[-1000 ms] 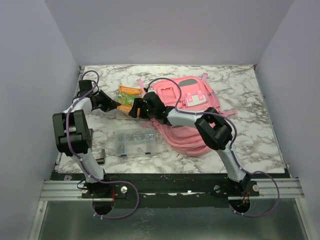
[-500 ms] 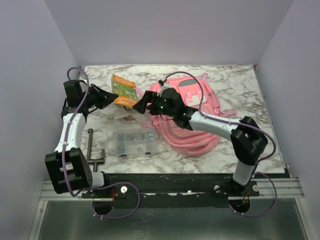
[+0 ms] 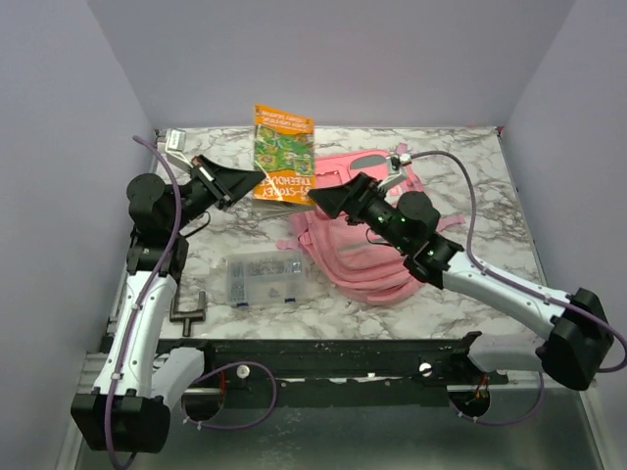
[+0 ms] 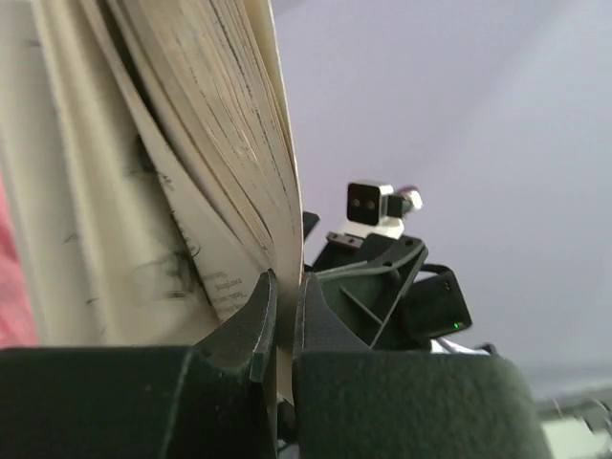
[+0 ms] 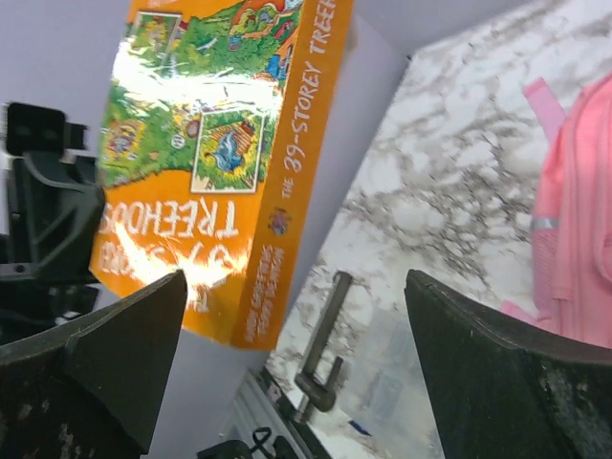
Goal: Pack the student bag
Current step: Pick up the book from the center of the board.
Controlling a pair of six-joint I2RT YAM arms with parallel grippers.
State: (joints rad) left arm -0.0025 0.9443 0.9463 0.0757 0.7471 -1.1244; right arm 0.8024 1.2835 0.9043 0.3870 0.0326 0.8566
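Orange book (image 3: 284, 155) aloft in left tool (image 3: 257, 177)

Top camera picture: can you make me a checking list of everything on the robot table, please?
Surface: white-grey marble table.
Job's things: pink student bag lying on the table; 39-Storey Treehouse book held up off it.
Clutter: clear compartment box; metal clamp at the near-left edge.
Grippers: left gripper jaws shut on the book; right gripper jaws open, holding nothing.
Cables: purple cables along both arms.
Surroundings: plain pale walls.
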